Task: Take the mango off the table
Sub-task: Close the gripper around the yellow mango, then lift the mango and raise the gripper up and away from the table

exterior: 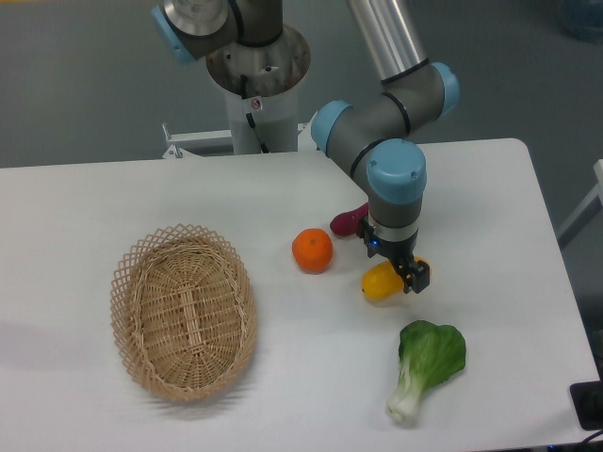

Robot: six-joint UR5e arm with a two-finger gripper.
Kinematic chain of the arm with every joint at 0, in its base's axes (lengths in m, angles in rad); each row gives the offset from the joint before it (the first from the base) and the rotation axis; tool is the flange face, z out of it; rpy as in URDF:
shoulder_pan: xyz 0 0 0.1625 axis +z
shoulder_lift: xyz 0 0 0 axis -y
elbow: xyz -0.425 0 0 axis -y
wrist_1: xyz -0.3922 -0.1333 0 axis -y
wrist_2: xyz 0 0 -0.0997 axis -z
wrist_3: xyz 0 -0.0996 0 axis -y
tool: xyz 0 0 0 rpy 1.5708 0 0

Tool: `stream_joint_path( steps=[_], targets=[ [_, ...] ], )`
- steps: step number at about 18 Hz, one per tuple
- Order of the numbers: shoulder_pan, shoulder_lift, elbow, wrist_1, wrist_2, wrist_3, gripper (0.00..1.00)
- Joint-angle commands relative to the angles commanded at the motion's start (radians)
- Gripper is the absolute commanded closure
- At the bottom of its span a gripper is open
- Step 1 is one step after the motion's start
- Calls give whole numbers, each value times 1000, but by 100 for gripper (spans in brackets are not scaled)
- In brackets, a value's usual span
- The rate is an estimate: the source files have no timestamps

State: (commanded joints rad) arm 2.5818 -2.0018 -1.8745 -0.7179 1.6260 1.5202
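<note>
Over the mango [380,282], the tool [403,276] points straight down.

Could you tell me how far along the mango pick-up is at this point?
Done: the tool has reached the mango, with the arm directly over it. In hand: it appears to be at the fruit, though a firm grip is not clear. Left: the mango looks to be on the table, so lifting remains.

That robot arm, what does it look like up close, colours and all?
The arm is made of shiny silver-grey tubes joined by thick grey elbows with light blue round caps. It stands on a white post. At its tip sits a small black gripper, with a tiny blue light above it.
</note>
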Motion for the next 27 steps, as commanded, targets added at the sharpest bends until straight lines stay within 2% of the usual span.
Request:
stream_joint_path(
  steps=[6,9,12,17,19,21,23,27],
  targets=[
    [-8,-3,-9,3,0,-18,1],
    [-8,-2,0,2,0,-17,34],
    [-8,3,9,0,-2,-29,49],
    [1,17,29,0,-6,-32,50],
    [18,40,43,-8,-14,-34,50],
    [29,63,66,-31,-24,-48,50],
    [64,84,106,-69,-82,-66,50],
    [106,100,262,-249,-135,-68,49]
  ],
)
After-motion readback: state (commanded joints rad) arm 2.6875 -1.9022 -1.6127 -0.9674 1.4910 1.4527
